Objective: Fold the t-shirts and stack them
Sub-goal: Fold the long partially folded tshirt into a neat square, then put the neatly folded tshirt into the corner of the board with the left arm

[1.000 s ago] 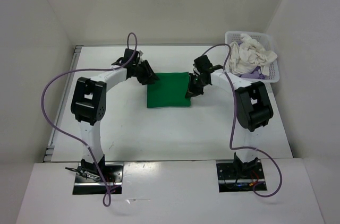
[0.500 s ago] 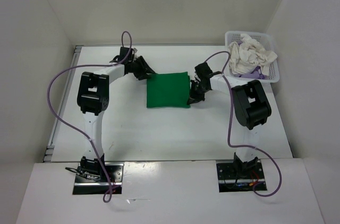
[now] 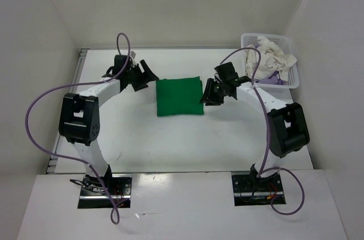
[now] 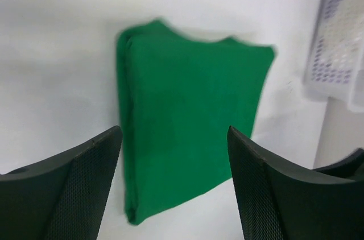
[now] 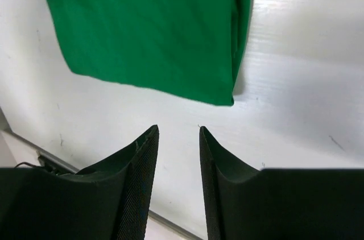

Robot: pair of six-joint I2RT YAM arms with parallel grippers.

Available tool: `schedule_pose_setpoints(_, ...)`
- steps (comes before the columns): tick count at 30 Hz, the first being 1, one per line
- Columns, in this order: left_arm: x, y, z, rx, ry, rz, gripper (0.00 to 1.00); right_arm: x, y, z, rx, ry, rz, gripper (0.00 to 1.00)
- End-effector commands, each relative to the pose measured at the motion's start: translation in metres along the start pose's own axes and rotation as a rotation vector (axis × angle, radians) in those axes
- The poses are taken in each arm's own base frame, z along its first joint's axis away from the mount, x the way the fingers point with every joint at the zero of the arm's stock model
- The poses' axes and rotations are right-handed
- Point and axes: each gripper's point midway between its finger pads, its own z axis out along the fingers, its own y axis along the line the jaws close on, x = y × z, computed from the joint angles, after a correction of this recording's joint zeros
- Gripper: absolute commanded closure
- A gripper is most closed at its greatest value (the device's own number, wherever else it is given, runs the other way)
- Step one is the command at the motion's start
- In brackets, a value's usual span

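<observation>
A green t-shirt (image 3: 180,96) lies folded into a flat rectangle on the white table (image 3: 142,137). It also fills the left wrist view as the green t-shirt (image 4: 187,132) and the top of the right wrist view as the green t-shirt (image 5: 153,29). My left gripper (image 3: 147,75) hangs open just left of its far left corner, nothing between the fingers. My right gripper (image 3: 206,95) stands open off the shirt's right edge, also holding nothing. A crumpled white-cream t-shirt (image 3: 267,61) and a bit of light purple t-shirt (image 3: 273,80) sit in the basket.
A white lattice basket (image 3: 284,41) stands at the table's far right corner and shows blurred at the right edge as the basket (image 4: 341,35). White walls close in the table on three sides. Purple cables loop off both arms.
Both grippers have let go of the green t-shirt and opened. The left one has drawn back to the left, the right one slightly up. The shirt now lies flat.
</observation>
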Motion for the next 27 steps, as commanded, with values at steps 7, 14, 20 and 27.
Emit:
schedule_pose_setpoints(7, 0.087, 0.053, 0.016, -0.087, 0.208, 0.014, 0.2, 0.011, 0.01, -0.029, -0.062, -0.021, 0.011, 0.59)
schedule_pose_setpoints(14, 0.127, 0.055, 0.05, -0.046, 0.33, 0.019, 0.32, 0.027, 0.012, -0.037, -0.108, -0.016, 0.043, 0.59)
schedule_pose_setpoints(20, 0.113, 0.022, 0.073, 0.002, 0.286, 0.04, 0.84, 0.028, 0.009, -0.044, -0.112, -0.03, 0.046, 0.58)
schedule_pose_setpoints(27, -0.008, -0.005, 0.064, 0.04, 0.091, 0.028, 0.95, 0.027, 0.01, -0.054, -0.122, -0.054, 0.045, 0.58)
